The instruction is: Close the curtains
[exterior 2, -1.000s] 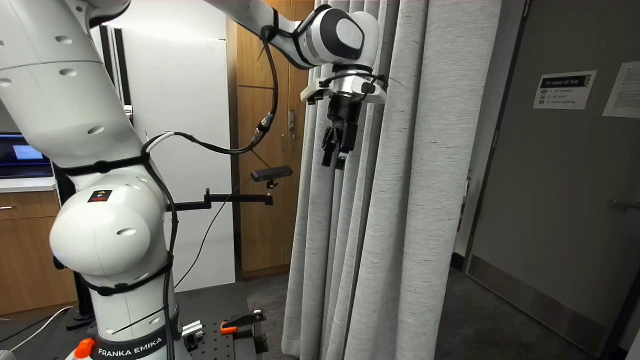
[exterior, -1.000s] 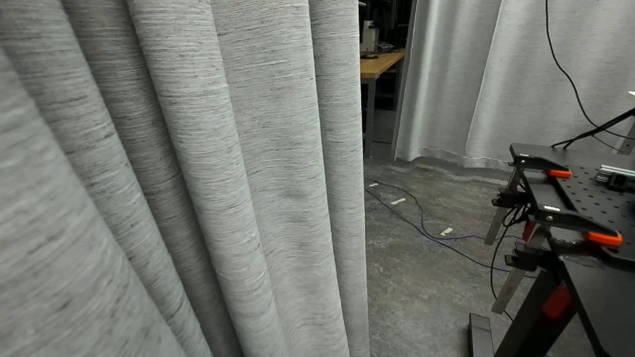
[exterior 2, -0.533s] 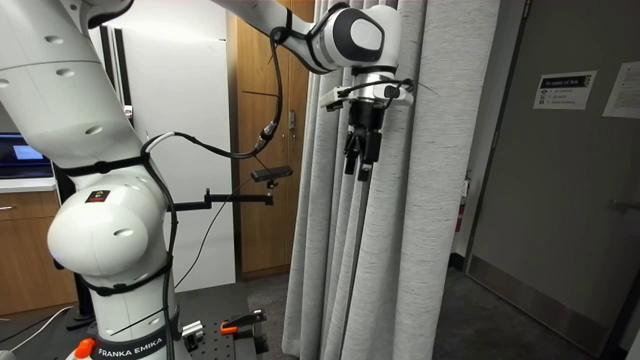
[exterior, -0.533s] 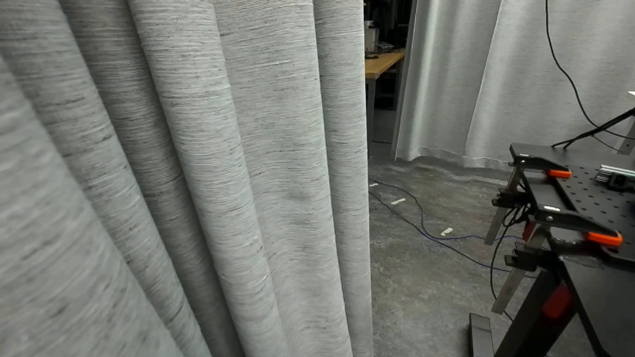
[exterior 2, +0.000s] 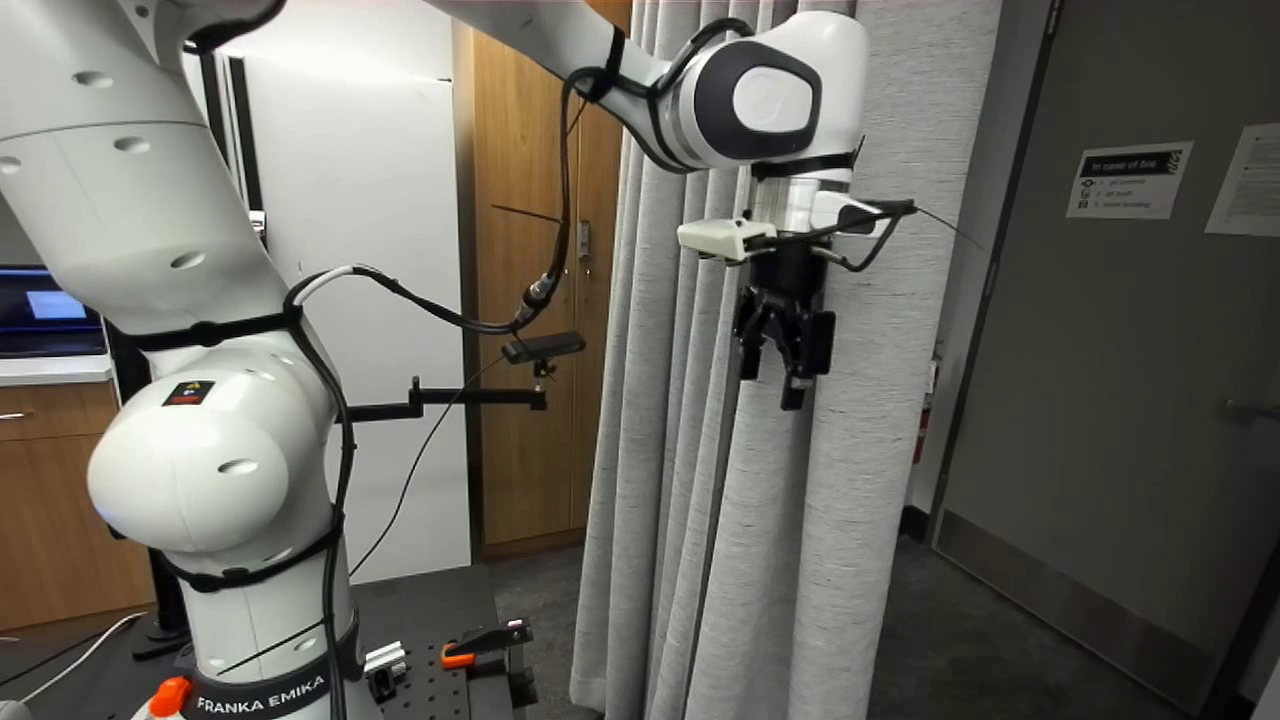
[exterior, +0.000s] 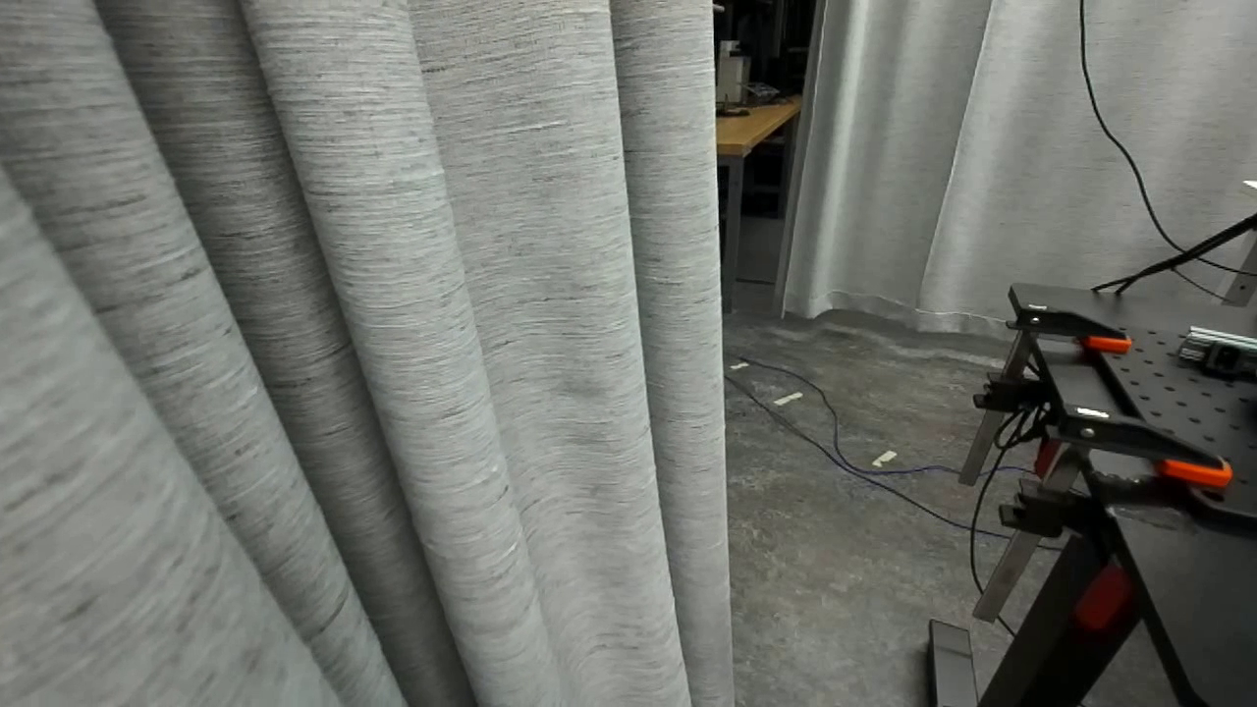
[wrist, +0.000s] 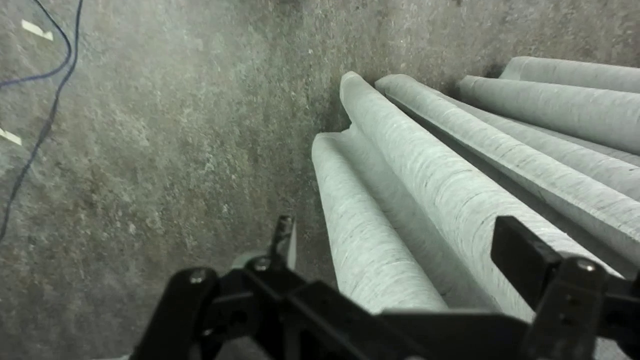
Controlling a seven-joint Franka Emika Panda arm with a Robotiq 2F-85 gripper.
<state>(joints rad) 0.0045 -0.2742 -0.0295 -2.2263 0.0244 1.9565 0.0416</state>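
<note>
In an exterior view, left to right: the white arm (exterior 2: 200, 440); a wooden cabinet (exterior 2: 525, 465); the gripper (exterior 2: 771, 386), pointing down, its fingers (exterior 2: 819, 345) released and well spread (fabric shows through the gap in the wrist view; contact cannot be judged); behind it, the curtains (exterior 2: 760, 520), hanging in deep vertical folds; a grey door (exterior 2: 1110, 380) bearing notices (exterior 2: 1130, 180).

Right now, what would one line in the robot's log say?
task: close curtains | jaws: open, curtains seen between, contact unclear | curtains: hanging in folds, not closed | table: visible past curtains
</note>
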